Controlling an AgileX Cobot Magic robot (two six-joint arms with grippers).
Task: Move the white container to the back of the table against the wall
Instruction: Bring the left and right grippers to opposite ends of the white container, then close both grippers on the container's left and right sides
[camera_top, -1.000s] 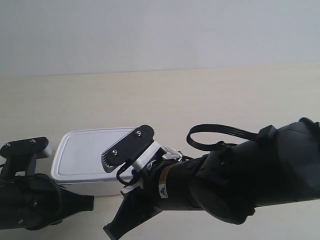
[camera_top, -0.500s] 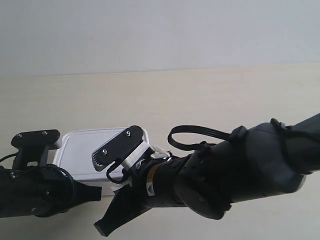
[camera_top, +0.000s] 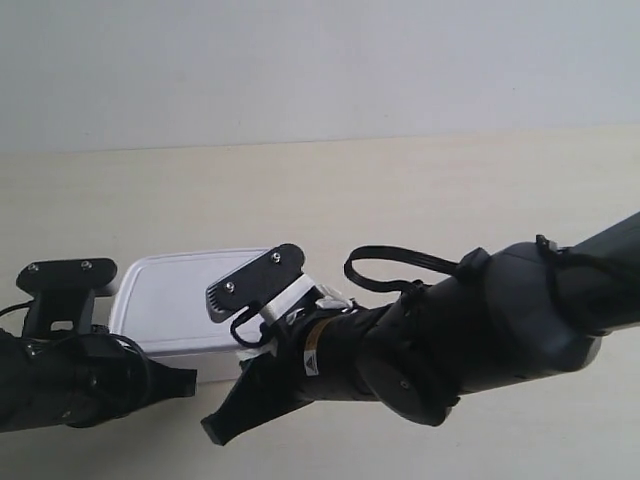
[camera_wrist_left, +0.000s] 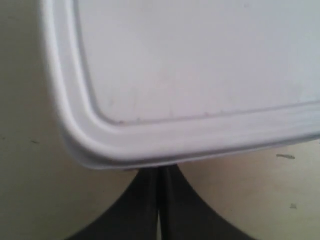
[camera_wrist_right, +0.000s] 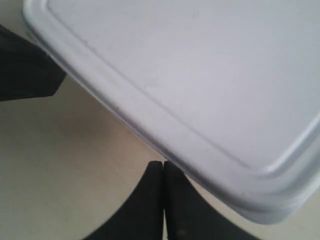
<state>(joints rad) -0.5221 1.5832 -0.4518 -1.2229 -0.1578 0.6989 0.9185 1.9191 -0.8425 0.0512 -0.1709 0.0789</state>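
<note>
The white container (camera_top: 170, 300) lies flat with its lid on, on the table (camera_top: 450, 190), well short of the wall (camera_top: 320, 70). In the left wrist view my left gripper (camera_wrist_left: 159, 171) is shut, its tips tucked under the rim by a rounded corner of the white container (camera_wrist_left: 200, 75). My right gripper (camera_wrist_right: 163, 166) is also shut, its tips against the long side of the white container (camera_wrist_right: 200, 75). In the exterior view both arms crowd the box's near side and hide its front wall.
The arm at the exterior view's left (camera_top: 70, 380) reaches in at the box's near corner. The bulky arm at the exterior view's right (camera_top: 450, 350) spans the front of the table with a black cable loop (camera_top: 400, 265). Bare tabletop stretches from the box back to the wall.
Both arms have pushed in along the container's near side. The container now sits slightly farther back than a second ago.
</note>
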